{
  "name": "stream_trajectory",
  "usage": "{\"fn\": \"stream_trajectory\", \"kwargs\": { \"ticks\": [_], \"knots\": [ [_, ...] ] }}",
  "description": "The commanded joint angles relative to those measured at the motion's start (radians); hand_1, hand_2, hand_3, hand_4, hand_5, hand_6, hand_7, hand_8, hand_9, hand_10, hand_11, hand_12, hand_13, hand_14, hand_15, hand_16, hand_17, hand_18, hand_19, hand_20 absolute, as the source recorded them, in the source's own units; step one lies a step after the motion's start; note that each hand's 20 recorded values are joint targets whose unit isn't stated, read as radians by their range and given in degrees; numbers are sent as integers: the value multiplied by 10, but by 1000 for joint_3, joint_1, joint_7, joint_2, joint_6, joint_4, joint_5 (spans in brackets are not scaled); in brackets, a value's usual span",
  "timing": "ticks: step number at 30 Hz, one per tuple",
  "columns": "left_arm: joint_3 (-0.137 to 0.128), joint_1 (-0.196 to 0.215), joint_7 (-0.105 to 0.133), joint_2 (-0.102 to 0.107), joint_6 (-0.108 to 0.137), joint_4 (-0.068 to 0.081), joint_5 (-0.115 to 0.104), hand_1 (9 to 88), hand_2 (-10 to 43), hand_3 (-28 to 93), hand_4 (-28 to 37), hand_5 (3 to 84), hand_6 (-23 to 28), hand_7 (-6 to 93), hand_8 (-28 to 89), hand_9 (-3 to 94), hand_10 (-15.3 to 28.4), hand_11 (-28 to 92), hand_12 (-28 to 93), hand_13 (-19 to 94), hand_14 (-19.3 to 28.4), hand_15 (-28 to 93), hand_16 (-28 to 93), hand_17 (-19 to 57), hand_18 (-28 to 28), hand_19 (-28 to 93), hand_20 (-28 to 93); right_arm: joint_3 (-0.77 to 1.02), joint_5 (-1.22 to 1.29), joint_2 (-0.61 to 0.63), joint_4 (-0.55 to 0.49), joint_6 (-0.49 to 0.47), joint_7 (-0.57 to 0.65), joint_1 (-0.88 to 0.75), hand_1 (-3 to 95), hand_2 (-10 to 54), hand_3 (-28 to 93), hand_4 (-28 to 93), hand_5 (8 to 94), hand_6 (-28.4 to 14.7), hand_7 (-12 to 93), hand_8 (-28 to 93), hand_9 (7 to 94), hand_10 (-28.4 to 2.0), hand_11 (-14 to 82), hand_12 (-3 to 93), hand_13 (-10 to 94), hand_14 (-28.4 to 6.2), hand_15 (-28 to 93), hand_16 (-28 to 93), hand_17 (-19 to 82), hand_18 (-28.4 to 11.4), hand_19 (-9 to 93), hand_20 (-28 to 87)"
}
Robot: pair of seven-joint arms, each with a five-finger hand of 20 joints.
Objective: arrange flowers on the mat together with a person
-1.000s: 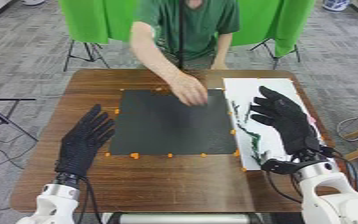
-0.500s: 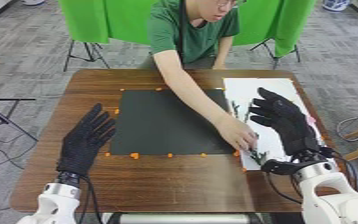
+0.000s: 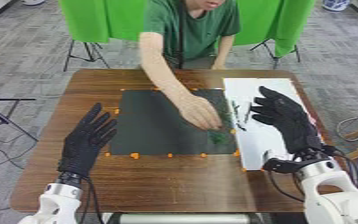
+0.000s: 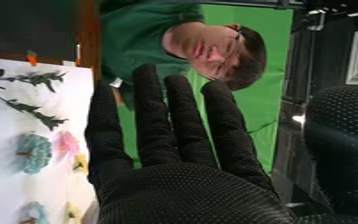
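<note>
In the head view my left hand (image 3: 85, 142) is over the table's left side, fingers straight, holding nothing. My right hand (image 3: 286, 120) is above the white sheet (image 3: 259, 145), its fingers relaxed and free. The person's hand (image 3: 198, 113) is over the right part of the dark mat (image 3: 153, 125), with a green sprig (image 3: 218, 137) at its fingertips. More dark green stems (image 3: 238, 113) lie on the sheet. In the right wrist view my right hand (image 4: 180, 195) has its fingers extended; beside it are leafy stems (image 4: 20, 106), a blue flower (image 4: 33, 153) and a pink flower (image 4: 67, 144) on the sheet.
Orange marks (image 3: 135, 155) line the mat's edge on the brown wooden table (image 3: 158, 185). A yellow flower (image 4: 80, 163) and another blue flower (image 4: 35, 212) are also on the sheet in the right wrist view.
The person's hand went to the sheet's near part and came back over the mat with a green sprig that was on the sheet before. Both my hands have stayed still.
</note>
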Motion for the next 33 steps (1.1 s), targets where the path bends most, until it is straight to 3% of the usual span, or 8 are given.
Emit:
{"fn": "stream_trajectory", "kwargs": {
  "ticks": [1,5,11,17,28,33],
  "knots": [
    [-1,3,-7,-7,-14,12,8,270,31,714,-255,270,11,147,-88,245,108,130,146,198,140,186,33,-124,216,433,85,-2,-7,6,-3,6,-2,-8,127,109,816,-257,342,-57,151,-98,375,-147,114,192,329,-128,229,228,49,-225,457,229],
    [-5,7,-4,-8,-19,9,11,270,31,714,-255,275,14,148,-89,245,109,130,146,198,141,186,33,-124,216,433,86,-1,-18,7,-3,-10,-13,-8,126,109,818,-256,344,-56,151,-98,380,-145,115,192,329,-129,230,226,49,-225,457,228],
    [-22,49,-4,-16,12,-4,-2,269,28,716,-254,278,15,145,-90,247,109,129,146,199,140,185,32,-123,217,432,85,-2,-10,-7,-9,-4,7,-25,127,109,817,-256,345,-56,152,-98,379,-146,114,192,330,-129,231,224,49,-225,456,228],
    [-20,26,-3,-16,0,1,6,271,28,714,-255,280,15,146,-89,249,109,130,146,201,141,185,32,-122,218,433,85,1,-14,-6,-9,-3,4,-22,128,109,817,-256,345,-55,152,-98,379,-147,114,193,331,-129,232,224,49,-225,457,228],
    [-24,35,4,-21,12,-2,1,270,29,714,-253,279,15,144,-88,248,108,130,146,200,141,184,32,-122,217,431,85,-1,-22,-15,-8,-14,18,-16,128,105,820,-254,346,-55,151,-98,379,-149,115,193,331,-129,233,223,50,-225,457,228],
    [-24,29,1,-23,3,-1,5,270,28,714,-254,282,15,143,-88,250,108,129,145,202,141,183,32,-120,218,432,85,6,-101,-15,-17,-15,45,-13,182,44,817,-253,354,-52,166,-101,391,-145,132,194,338,-120,241,222,59,-221,471,233]
  ]
}}
